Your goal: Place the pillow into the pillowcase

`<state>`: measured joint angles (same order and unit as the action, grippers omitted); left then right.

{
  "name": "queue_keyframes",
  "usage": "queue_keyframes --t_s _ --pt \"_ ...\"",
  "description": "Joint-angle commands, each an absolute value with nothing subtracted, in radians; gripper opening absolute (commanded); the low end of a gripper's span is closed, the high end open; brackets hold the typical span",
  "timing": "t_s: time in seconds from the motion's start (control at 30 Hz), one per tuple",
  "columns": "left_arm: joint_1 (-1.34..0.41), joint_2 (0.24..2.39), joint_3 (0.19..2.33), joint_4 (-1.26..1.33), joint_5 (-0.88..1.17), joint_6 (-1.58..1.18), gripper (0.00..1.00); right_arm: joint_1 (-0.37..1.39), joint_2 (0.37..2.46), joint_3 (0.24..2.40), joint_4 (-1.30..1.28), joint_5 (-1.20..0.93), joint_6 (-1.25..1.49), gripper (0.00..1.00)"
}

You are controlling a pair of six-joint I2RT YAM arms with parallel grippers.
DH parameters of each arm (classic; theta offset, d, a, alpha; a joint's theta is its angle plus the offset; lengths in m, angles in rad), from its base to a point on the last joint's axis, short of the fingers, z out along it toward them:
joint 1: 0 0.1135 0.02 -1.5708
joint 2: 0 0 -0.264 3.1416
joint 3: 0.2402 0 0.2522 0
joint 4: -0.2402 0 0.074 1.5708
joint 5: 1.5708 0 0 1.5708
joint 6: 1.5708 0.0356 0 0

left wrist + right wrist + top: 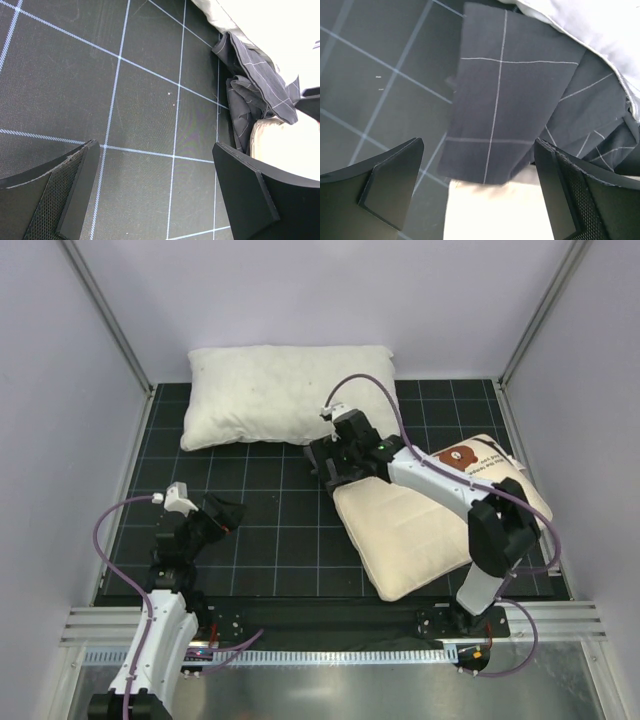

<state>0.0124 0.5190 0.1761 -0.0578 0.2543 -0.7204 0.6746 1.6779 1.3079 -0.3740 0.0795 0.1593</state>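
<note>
Top external, progress: barely begun; pillow [400, 540] bare on the mat [260, 490], nothing sleeved, the whole insertion left.
Top external, right pincer [330, 465]: spread, over the pillow's far-left corner.
Top external, left pincer [224, 512]: spread over the mat, pillow well off to its right.
Left wrist, pillowcase [255, 80]: crumpled ahead and right of the spread fingers, touching the pillow's edge.
Right wrist, pillowcase: flat flap just beyond the spread fingers, overlapping the pillow's edge.
Pillowcase contents: nothing inside, as far as visible; opening not seen.
</note>
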Motion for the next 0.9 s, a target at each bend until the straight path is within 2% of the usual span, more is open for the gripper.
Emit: queue_keyframes --t_s 0.0,0.13,0.17,0.2,0.23,0.3,0.33,0.37,0.53,0.73,0.87 --pt "0.009 0.52 0.212 -0.025 0.27 -0.7 1.0 0.67 1.762 1.414 -0.457 0.156 0.132 0.99" --pt "0.008 0.522 0.213 -0.026 0.27 -0.699 1.0 0.706 1.879 1.537 -0.636 0.241 0.167 1.0" --pt "0.009 0.522 0.213 -0.026 0.27 -0.699 1.0 0.709 1.893 1.554 -0.658 0.259 0.181 0.95" --pt "0.009 0.522 0.213 -0.026 0.268 -0.699 1.0 0.719 1.902 1.566 -0.672 0.259 0.181 0.85" --pt "0.009 0.523 0.213 -0.026 0.268 -0.699 1.0 0.722 1.911 1.581 -0.686 0.249 0.183 0.58" --pt "0.011 0.525 0.213 -0.026 0.267 -0.699 1.0 0.735 1.91 1.597 -0.684 0.209 0.178 0.34" --pt "0.009 0.523 0.213 -0.026 0.267 -0.701 1.0 0.739 1.905 1.614 -0.681 0.183 0.179 0.11" --pt "0.008 0.525 0.213 -0.026 0.265 -0.7 1.0 0.744 1.887 1.62 -0.67 0.107 0.175 0.05" --pt "0.009 0.526 0.213 -0.026 0.261 -0.699 1.0 0.849 1.781 1.696 -0.577 -0.173 0.198 0.04" --pt "0.009 0.511 0.224 -0.057 0.227 -0.696 1.0 1.005 1.758 2.038 -0.716 -0.181 0.215 0.04" --pt "0.009 0.402 0.232 -0.133 0.173 -0.692 1.0 1.008 1.655 2.071 -0.657 -0.209 0.259 0.04"
